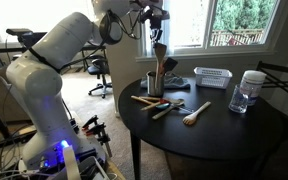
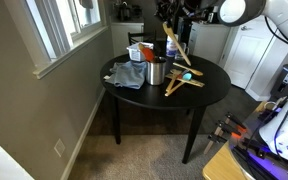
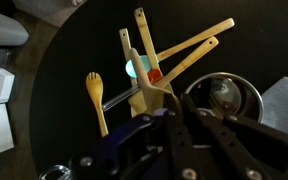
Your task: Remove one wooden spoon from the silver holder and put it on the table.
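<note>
While my gripper (image 1: 156, 26) is clamped on its broad head, the wooden spoon (image 1: 160, 52) hangs handle-down above the table (image 1: 224, 130).

In both exterior views I see the spoon in the air at 12 o'clock of the silver holder (image 1: 154, 86); whether its tip has cleared the rim I cannot tell there. In the wrist view the holder's round mouth sits at 3 o'clock of the spoon. Loose wooden utensils (image 1: 169, 104) lie on the table at 5 o'clock of the holder, a pale spoon (image 1: 195, 113) beyond them. A white basket (image 1: 212, 76) stands at 3 o'clock of the holder, with a clear jar (image 1: 248, 92) farther out.
</note>
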Available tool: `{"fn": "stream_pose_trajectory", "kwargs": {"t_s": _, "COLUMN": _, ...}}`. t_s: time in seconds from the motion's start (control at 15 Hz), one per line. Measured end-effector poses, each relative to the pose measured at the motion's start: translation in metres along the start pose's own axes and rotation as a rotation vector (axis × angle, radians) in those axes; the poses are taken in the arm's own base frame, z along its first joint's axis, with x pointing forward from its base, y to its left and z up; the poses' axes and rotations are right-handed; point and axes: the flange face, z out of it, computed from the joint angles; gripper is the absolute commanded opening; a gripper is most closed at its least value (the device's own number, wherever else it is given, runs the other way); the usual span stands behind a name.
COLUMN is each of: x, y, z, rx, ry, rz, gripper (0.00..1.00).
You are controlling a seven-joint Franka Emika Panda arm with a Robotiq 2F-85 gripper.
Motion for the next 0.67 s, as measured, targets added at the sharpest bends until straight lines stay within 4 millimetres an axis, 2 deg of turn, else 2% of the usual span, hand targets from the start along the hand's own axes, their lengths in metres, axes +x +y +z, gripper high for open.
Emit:
{"fn": "stream_pose_trajectory", "kwargs": {"t_s": 0.33, "x": 0.043, "y": 0.023, "z": 0.058, "rx": 0.080, "ry": -0.119, "rz": 0.000, "gripper": 0.06}}
{"fn": "stream_pose_trajectory", "kwargs": {"t_s": 0.67, "x": 0.071, "y": 0.064, "z": 0.096, "rx": 0.223, "ry": -0.213, "rz": 0.021, "gripper": 0.06}}
